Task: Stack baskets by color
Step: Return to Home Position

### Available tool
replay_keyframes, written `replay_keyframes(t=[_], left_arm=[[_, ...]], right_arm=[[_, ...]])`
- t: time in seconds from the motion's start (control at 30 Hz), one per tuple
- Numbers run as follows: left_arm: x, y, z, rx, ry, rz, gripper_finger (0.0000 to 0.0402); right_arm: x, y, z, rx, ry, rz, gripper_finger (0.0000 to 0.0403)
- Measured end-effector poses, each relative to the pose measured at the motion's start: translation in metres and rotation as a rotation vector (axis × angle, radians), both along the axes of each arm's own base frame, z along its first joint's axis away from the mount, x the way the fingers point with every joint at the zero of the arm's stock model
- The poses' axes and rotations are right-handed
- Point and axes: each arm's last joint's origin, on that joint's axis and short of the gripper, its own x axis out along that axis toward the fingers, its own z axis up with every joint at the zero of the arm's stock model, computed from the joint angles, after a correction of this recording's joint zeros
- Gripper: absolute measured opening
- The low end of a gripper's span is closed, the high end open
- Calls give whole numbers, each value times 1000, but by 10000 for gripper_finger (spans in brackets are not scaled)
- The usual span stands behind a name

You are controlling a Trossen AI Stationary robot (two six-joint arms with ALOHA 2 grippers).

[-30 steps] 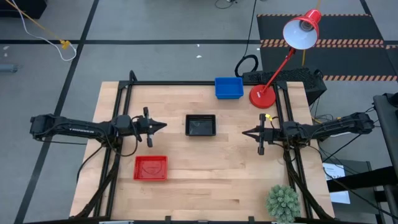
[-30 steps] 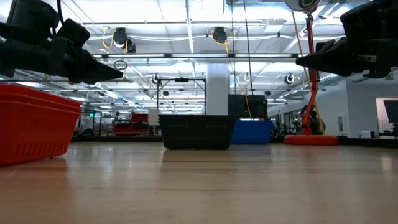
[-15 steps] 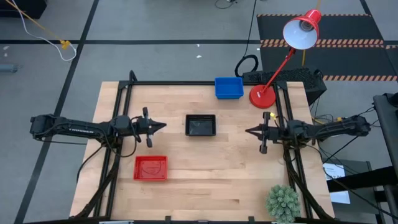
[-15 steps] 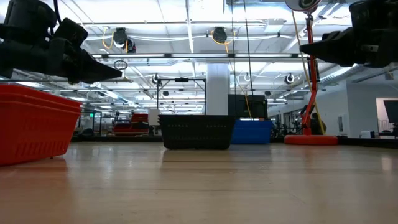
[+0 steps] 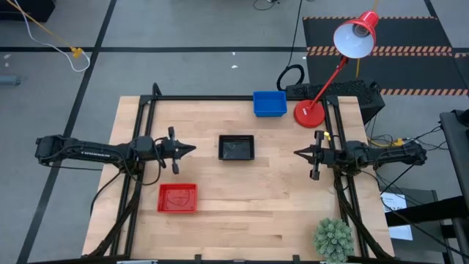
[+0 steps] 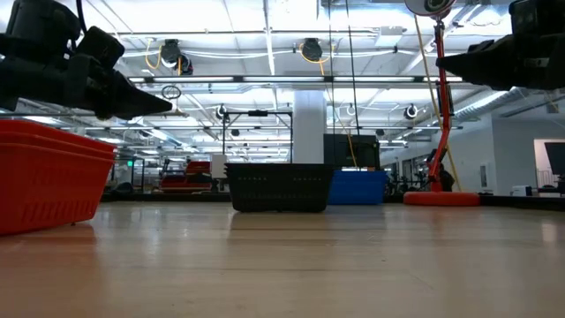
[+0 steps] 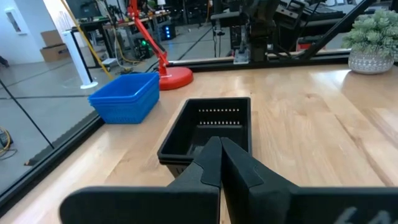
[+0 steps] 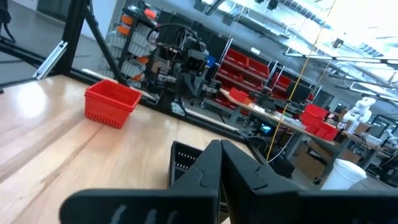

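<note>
Three groups of baskets stand on the wooden table. The blue ones [image 5: 270, 103] are at the far edge, nested [image 7: 124, 96]. The black ones [image 5: 237, 147] are in the middle, and the red ones [image 5: 177, 198] near the front left. My left gripper [image 5: 192, 149] hovers shut, pointing level at the black baskets [image 7: 211, 121] from the left, a short way off. My right gripper [image 5: 297, 153] hovers shut over the table's right part, pointing toward the black baskets and farther from them. Neither holds anything.
A red desk lamp stands with its round base [image 5: 309, 114] at the far right, beside the blue baskets. A potted plant [image 5: 333, 239] sits at the near right corner. Bare wood lies between the black baskets and my right gripper, and along the near edge.
My right gripper has drawn back toward the table's right edge, away from the black baskets, rising a little and tipping its fingers slightly upward. It stays shut. The baskets have not moved.
</note>
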Motion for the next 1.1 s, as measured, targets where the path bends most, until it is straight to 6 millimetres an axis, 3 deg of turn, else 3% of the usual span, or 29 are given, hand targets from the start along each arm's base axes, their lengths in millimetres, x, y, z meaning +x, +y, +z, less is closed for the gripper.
replay_keyframes(t=[0.43, 0.7, 1.1], left_arm=[[-1, 0, 1, 0, -11, 0, 1], [-1, 0, 3, 0, -25, -5, 2], [-11, -4, 12, -14, -87, -102, 1]], right_arm=[[-6, -1, 2, 24, -39, 5, 0], [-5, 2, -2, -14, 9, 158, 0], [-4, -4, -9, -17, 74, 95, 0]])
